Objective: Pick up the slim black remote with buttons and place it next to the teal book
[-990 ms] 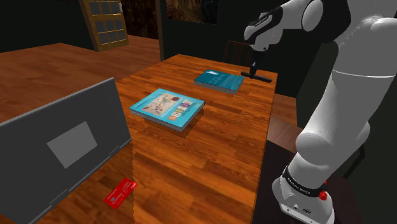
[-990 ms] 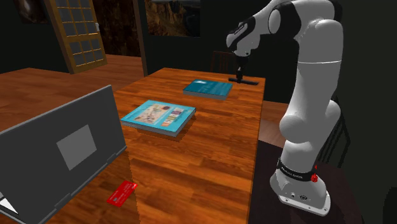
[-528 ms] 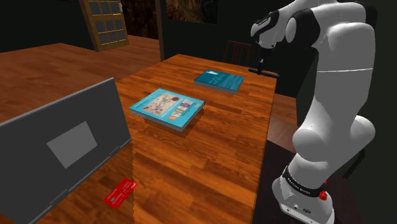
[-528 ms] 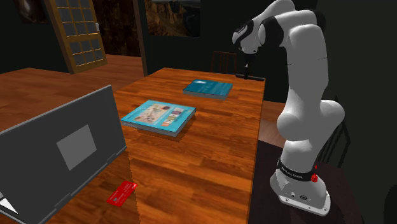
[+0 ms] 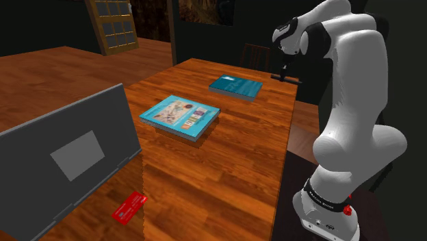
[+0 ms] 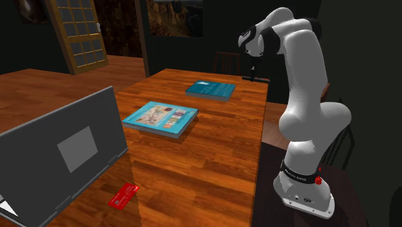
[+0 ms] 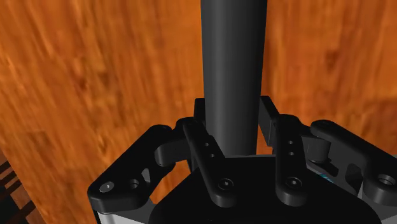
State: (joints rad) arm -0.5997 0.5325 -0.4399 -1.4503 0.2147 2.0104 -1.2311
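Gripper (image 7: 234, 122) is clamped on the slim black remote (image 7: 232, 51), holding it above the table's (image 5: 226, 164) far corner near the teal book (image 5: 236, 87); pick-up appears complete, and setting it down beside the book remains.

On the brown wooden desk (image 5: 233, 157), the flat teal book (image 5: 236, 87) lies at the far end and the larger pale-blue picture book (image 5: 180, 115) lies mid-desk. The slim black remote (image 5: 285, 78), clasped between the jaws, hangs over the far corner, to the shoulder view's right of the teal book. A tilted grey panel (image 5: 68, 154) stands at that view's left, with a small red card (image 5: 130, 206) just beside it.
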